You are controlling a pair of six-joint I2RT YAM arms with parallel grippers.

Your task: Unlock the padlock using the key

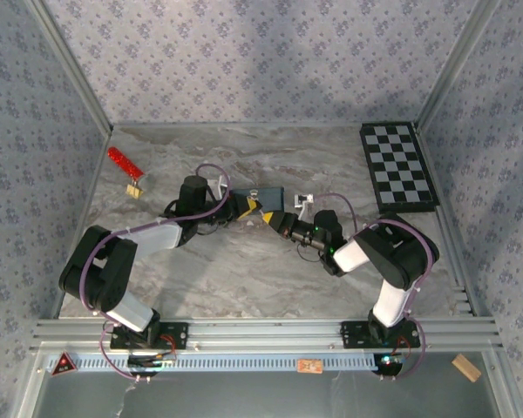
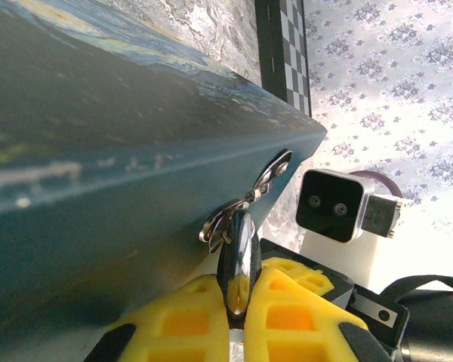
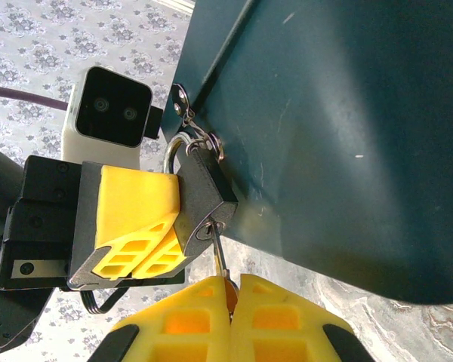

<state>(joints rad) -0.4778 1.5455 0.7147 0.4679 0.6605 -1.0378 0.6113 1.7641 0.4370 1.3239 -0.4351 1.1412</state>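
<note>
- Where the table (image 1: 244, 287) runs out to the left, a red strip (image 1: 120, 159) lies with a small gold piece (image 1: 135, 189) at its near end. Both are well apart from the work, and neither is the lock.
- Left gripper (image 2: 239, 302): clamped on the body of the padlock (image 3: 204, 192), one yellow finger on each flat face. The end with the keyhole is left free.
- Padlock: hangs at the middle of one side of the blue box (image 3: 325, 128) near the middle of the table. Its thin silver shackle (image 3: 171, 154) passes through the metal hasp (image 2: 275, 170).
- Handling, as a judgement: the lock is small, rigid metal and probably light, with smooth faces that could slip between the fingers. Hung loosely on so thin a shackle, it would swing or twist if left unsupported. The flat sides of the body are therefore the place to hold it, clear of both shackle and keyhole.
- Key (image 3: 220, 256): a thin blade whose tip meets the round keyhole in the lock's end face and appears seated in it. How deep it sits cannot be told. It looks slender enough to bend under sideways load, so the turn is best made about the blade's own line.
- Right gripper (image 3: 230, 290): closed on the head of the key, just beside the left gripper.
- Far right: a checkerboard (image 1: 399, 165) lies flat, away from the work.
</note>
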